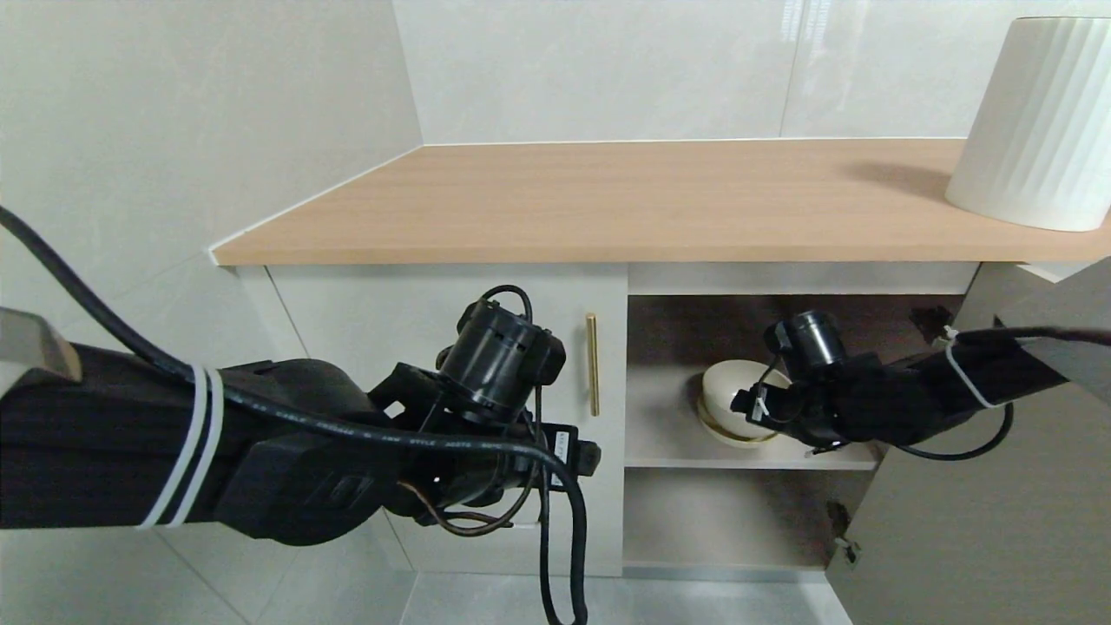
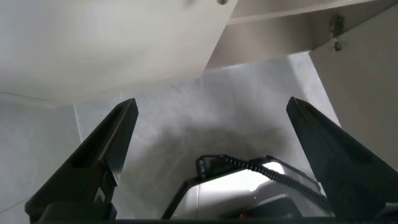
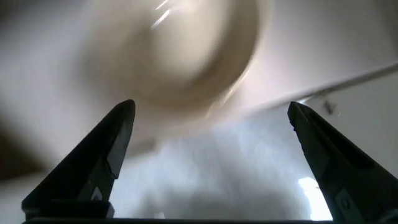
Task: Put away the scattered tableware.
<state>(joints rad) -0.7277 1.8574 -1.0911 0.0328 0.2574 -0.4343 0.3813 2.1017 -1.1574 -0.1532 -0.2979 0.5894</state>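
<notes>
A cream bowl (image 1: 727, 395) with a gold band low on it sits on the upper shelf (image 1: 660, 453) inside the open cabinet. My right gripper (image 1: 752, 406) is inside the cabinet opening, just to the right of the bowl. In the right wrist view the bowl (image 3: 180, 50) lies blurred beyond the tips, and the right gripper (image 3: 211, 109) is open with nothing between its fingers. My left arm (image 1: 486, 408) hangs in front of the closed left door. Over the floor, the left gripper (image 2: 211, 106) stands open and holds nothing.
A wooden countertop (image 1: 625, 200) runs above the cabinet, with a tall white ribbed vessel (image 1: 1037, 121) at its right end. The right cabinet door (image 1: 981, 495) is swung open towards me. The closed left door carries a gold handle (image 1: 592, 365). A lower shelf space (image 1: 720, 521) is below.
</notes>
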